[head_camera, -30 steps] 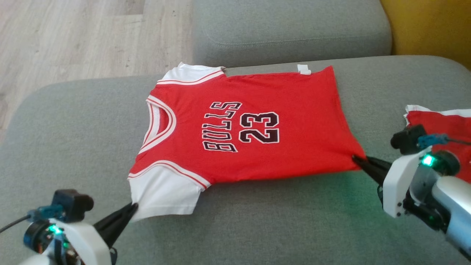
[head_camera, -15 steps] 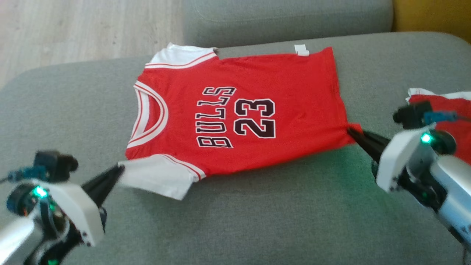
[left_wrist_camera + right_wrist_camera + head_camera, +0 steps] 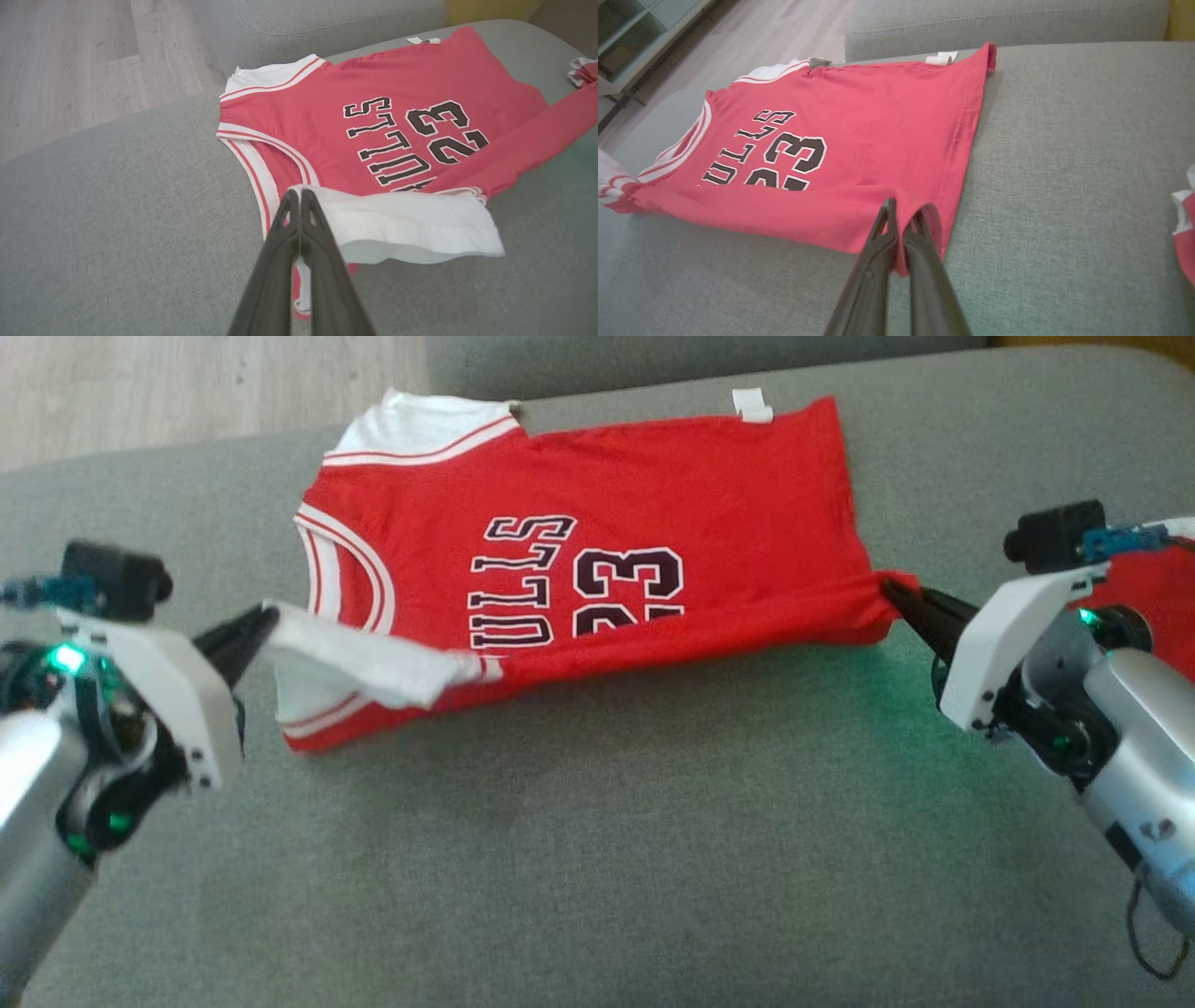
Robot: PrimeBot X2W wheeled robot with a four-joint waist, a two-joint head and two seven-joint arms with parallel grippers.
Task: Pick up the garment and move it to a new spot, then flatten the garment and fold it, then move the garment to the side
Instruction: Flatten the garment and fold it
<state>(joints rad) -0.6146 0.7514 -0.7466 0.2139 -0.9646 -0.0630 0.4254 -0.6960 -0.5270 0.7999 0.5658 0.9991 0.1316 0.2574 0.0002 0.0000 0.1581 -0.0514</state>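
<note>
sofa seat (image 3: 607,859): grey fabric, bare in the foreground, carrying the whole jersey.
left pincer (image 3: 266,616): low at the left, fingers clenched on the edge of the near white sleeve (image 3: 355,658); the left wrist view shows the two tips (image 3: 299,193) pressed together on the cloth.
right pincer (image 3: 887,583): at the right, grasping the near hem corner (image 3: 873,607) of the jersey; in the right wrist view the fingers (image 3: 903,207) are closed with red cloth between them.
near edge: held up off the seat between the two pincers, pulled into a taut line and leaning over the lower part of the lettering.
red bulls 23 jersey (image 3: 653,495): spread sideways on the seat, collar towards the left, hem towards the right, its far half lying flat.
second red garment (image 3: 1188,238): on the seat at the far right, apart from the jersey.
far sleeve (image 3: 420,425): white, flat at the seat's back edge.
white tag (image 3: 752,406): sticking out at the far hem corner.
backrest (image 3: 653,359): grey, just behind the jersey.
wooden floor (image 3: 187,392): pale, beyond the sofa at the upper left.
</note>
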